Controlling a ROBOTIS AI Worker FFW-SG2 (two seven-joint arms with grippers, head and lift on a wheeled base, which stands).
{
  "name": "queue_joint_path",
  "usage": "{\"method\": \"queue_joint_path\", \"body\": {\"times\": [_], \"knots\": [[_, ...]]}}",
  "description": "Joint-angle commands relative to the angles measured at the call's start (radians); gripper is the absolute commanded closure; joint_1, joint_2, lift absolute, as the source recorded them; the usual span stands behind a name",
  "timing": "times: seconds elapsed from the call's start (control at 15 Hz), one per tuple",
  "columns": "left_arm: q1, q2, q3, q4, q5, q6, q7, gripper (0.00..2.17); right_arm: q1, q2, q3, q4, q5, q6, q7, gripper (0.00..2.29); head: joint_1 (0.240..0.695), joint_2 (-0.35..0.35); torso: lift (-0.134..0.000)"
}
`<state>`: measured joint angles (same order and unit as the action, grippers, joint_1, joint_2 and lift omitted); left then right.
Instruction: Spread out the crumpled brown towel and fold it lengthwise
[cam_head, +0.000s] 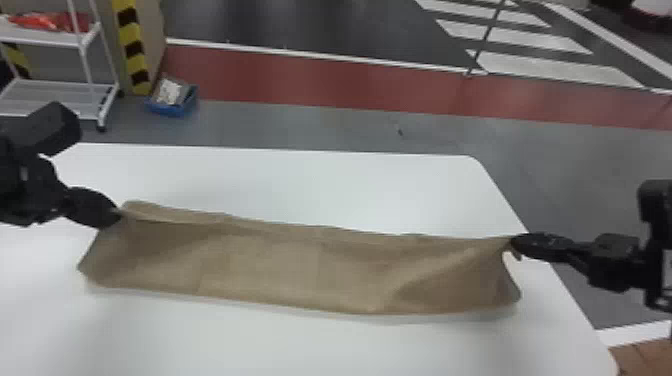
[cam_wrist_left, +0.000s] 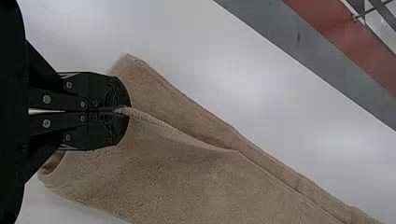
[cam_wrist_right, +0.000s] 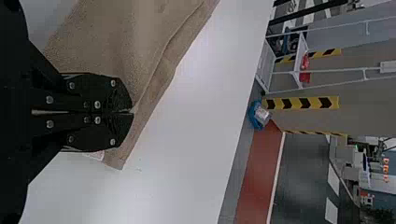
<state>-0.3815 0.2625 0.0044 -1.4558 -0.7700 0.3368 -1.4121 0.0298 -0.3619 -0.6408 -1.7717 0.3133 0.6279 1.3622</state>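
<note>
We have the brown towel (cam_head: 280, 265) stretched crosswise over the white table (cam_head: 310, 175), as a long band with one long edge toward the table's far edge and the other toward its near side. At the end toward the table's left, our left gripper (cam_head: 116, 216) has its jaws drawn together on a raised pinch of cloth, with a strip of towel running along beyond that ridge. Our right gripper (cam_head: 516, 242), over the table's right edge, also has its jaws closed, nipping the towel by its far long edge; a corner with a pale label (cam_wrist_right: 95, 155) shows just beside those fingers. As best we can judge, the pinched side sits a little above the table, but its height is hard to read. The near long edge runs fairly straight, while slanting creases cross the cloth toward the table's right side. We have a broad strip of white surface between the towel and the table's far edge, and more on the near side; room is tighter by the right edge. Past the far edge, toward the table's left, a blue bin (cam_head: 172, 107) and a white cart (cam_head: 55, 92) stand on the floor, apart from the table.
</note>
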Motion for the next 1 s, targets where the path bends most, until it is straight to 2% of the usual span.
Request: {"method": "queue_joint_path", "body": {"times": [0.0, 0.47, 0.8, 0.93], "knots": [[-0.016, -0.002, 0.0, 0.011, 0.001, 0.0, -0.002, 1.62, -0.011, -0.002, -0.01, 0.001, -0.008, 0.016, 0.005, 1.21, 0.695, -0.243, -0.124], [-0.062, -0.005, -0.011, 0.029, 0.001, 0.015, 0.001, 1.62, -0.036, -0.009, -0.034, 0.029, -0.016, 0.025, 0.005, 1.21, 0.695, -0.251, -0.124], [-0.1, -0.028, -0.049, 0.124, -0.003, 0.015, 0.078, 1.62, -0.054, -0.008, -0.02, 0.078, -0.002, 0.022, 0.005, 1.21, 0.695, -0.26, -0.124], [-0.102, -0.029, -0.043, 0.121, -0.002, 0.021, 0.065, 1.62, -0.068, -0.014, -0.036, 0.08, -0.013, 0.025, 0.005, 1.21, 0.695, -0.262, -0.124]]}}
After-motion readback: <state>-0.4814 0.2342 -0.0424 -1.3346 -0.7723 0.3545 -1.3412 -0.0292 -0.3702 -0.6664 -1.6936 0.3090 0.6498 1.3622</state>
